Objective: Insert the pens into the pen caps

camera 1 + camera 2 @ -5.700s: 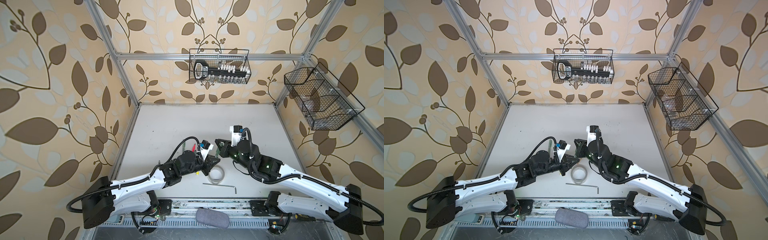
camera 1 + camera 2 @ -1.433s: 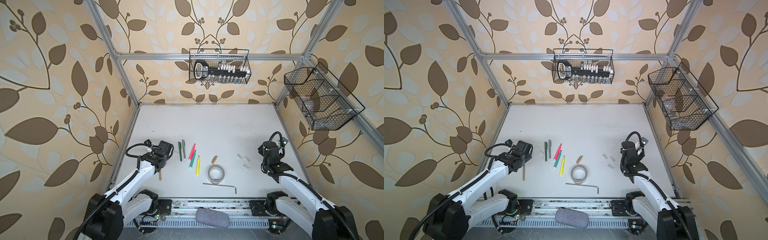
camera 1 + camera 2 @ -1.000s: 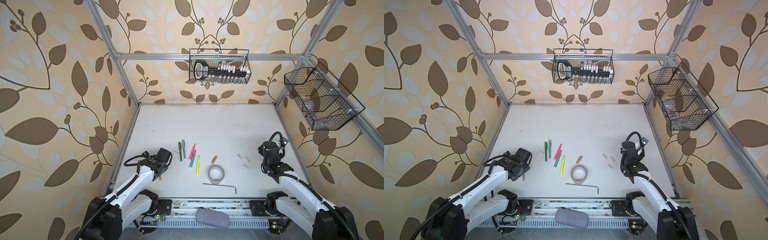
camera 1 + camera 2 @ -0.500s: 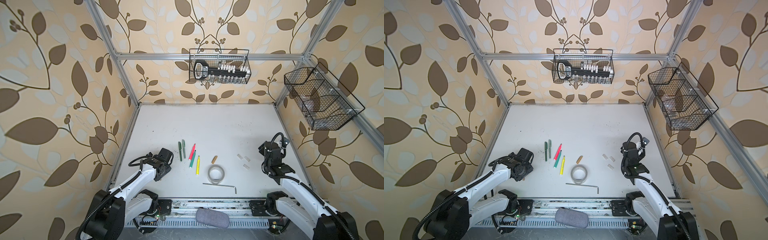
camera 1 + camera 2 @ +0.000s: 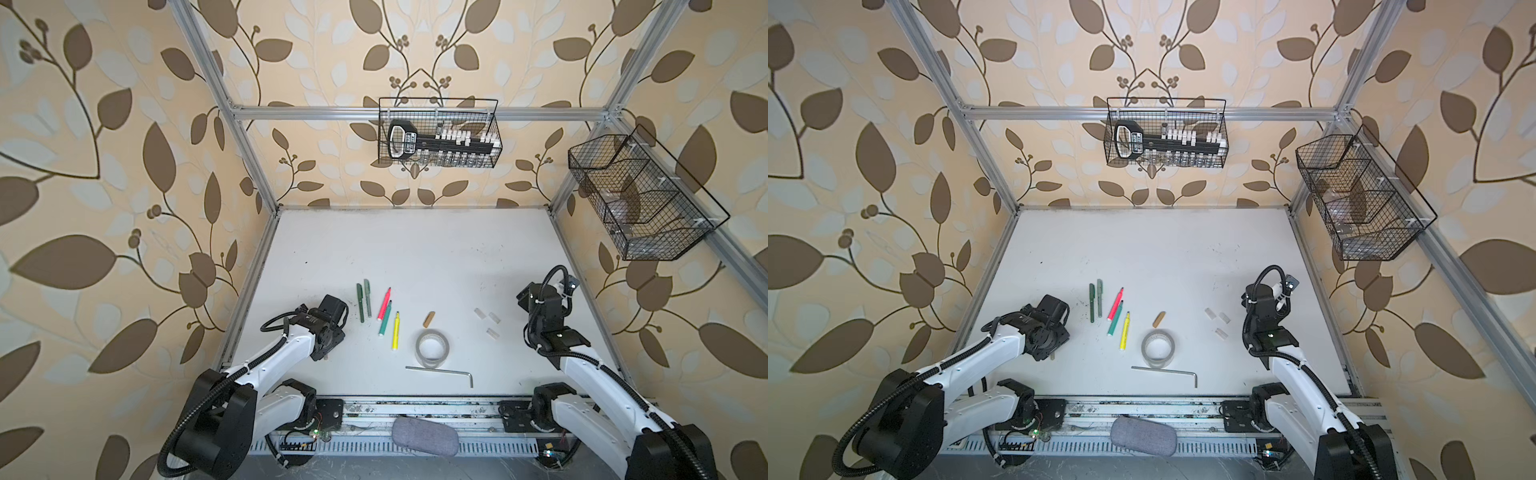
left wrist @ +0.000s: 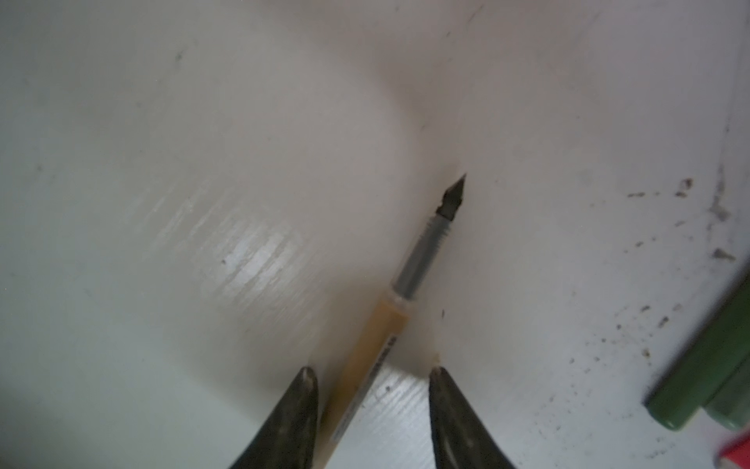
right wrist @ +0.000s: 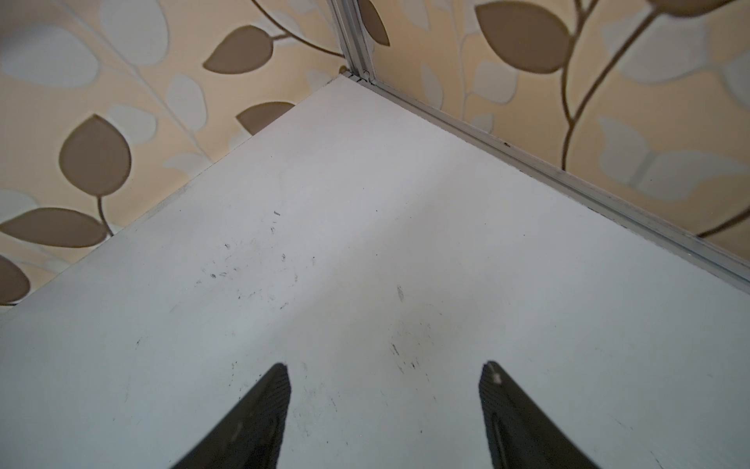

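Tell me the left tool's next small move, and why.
Probably close the left tool on the tan pen: its barrel lies on the table between the open tips, with a gap on each side, so nothing is gripped yet.

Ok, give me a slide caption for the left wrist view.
Left gripper straddles the uncapped tan pen lying on the white table.

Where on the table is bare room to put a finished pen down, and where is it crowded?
Bare: the far half of the table, beyond the pens to its back edge, and the near-right strip between the hex key and the right arm. Crowded: the near middle, where pens, tan cap, tape roll and clear caps lie close.
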You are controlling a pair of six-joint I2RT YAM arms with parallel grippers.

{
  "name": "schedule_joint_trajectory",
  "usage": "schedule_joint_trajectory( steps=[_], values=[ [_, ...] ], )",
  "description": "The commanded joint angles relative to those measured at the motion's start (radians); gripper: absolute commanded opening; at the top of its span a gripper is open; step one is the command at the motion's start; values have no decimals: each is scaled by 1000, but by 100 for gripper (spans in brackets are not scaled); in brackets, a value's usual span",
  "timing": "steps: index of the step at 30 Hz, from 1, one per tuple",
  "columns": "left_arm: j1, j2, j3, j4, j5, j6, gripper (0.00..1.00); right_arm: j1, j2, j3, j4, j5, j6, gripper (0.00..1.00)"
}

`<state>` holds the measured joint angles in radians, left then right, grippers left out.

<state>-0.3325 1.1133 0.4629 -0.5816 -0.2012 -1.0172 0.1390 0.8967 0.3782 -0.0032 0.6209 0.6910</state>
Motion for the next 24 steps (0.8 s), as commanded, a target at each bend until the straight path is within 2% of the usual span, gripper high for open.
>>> schedule_joint_trajectory(
  steps=[1,5,11,17,20,24],
  values=[
    [1,36,-22,34,58,9,39,-5,-16,-26,8,-3,0,74],
    [-3,45,-26,56,79,20,32,-6,-19,-27,9,-3,0,74],
    [-42,39,-33,69,84,19,28,-9,-23,-30,8,0,4,74],
    [-122,64,-29,39,21,-4,24,-9,-32,-35,8,-1,4,74],
    [-171,87,-19,20,-21,-15,24,-8,-37,-37,8,-1,3,74],
    [-246,126,3,6,-56,-16,29,-8,-43,-39,6,-1,4,75]
  ],
)
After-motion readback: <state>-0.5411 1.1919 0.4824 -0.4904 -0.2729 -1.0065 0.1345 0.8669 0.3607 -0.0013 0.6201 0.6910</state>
